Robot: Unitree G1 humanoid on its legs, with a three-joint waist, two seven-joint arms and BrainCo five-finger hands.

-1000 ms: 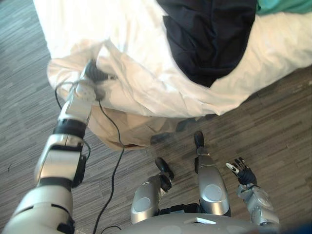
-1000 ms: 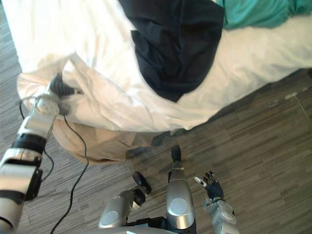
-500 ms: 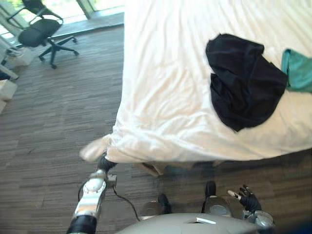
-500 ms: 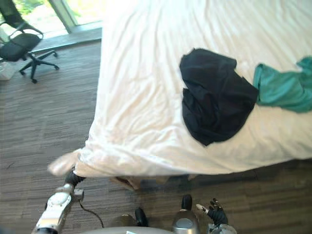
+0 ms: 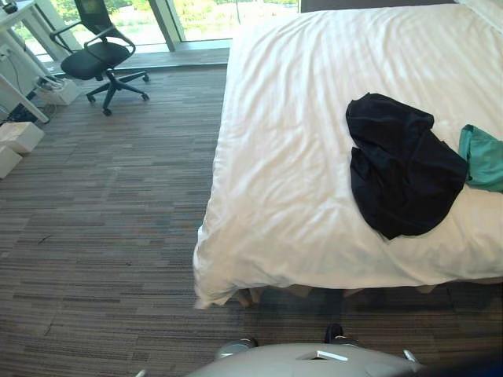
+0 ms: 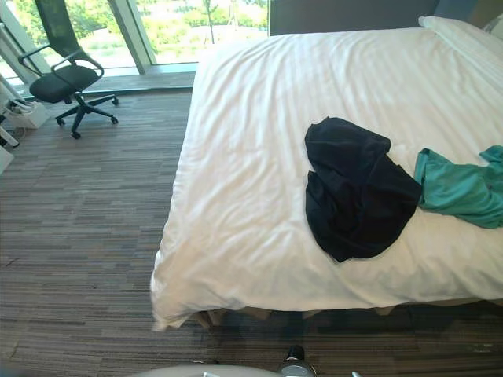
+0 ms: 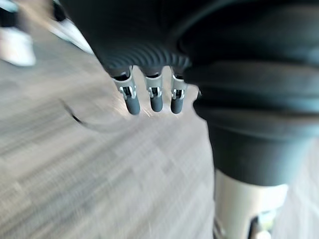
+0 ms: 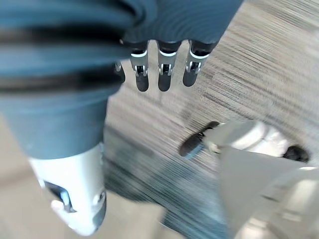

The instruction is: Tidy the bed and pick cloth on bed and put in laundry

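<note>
Left eye view: a bed (image 5: 236, 259) under a smooth white duvet (image 5: 299, 141) takes up the robot's right side. Its near edge runs straight across, and its near left corner (image 5: 208, 290) droops toward the striped carpet (image 5: 102, 236). A crumpled black garment (image 5: 405, 177) lies on the duvet close to that near edge. A teal garment (image 5: 483, 157) lies against its right side, cut off by the frame. The carpet lies open along the bed's left side as far as an office chair (image 5: 98, 55), white boxes (image 5: 20, 137) and a window (image 5: 212, 16).

Right eye view: the black garment (image 6: 354, 196) and the teal garment (image 6: 464, 188) lie with their edges meeting, with bare duvet all round them. A pillow (image 6: 464, 35) rests at the far right corner of the bed. The office chair (image 6: 63, 78) stands well clear of the mattress.

Left wrist view: the left hand (image 7: 155, 97) hangs with its fingers straight and slightly apart, gripping nothing. Carpet (image 7: 75, 174) spreads past the fingertips.

Right wrist view: the right hand (image 8: 164, 72) hangs with its fingers extended and separated in the same way, also unladen. Carpet (image 8: 259, 74) runs beyond the tips.

Both garments lie on the bed, apart from either hand.
</note>
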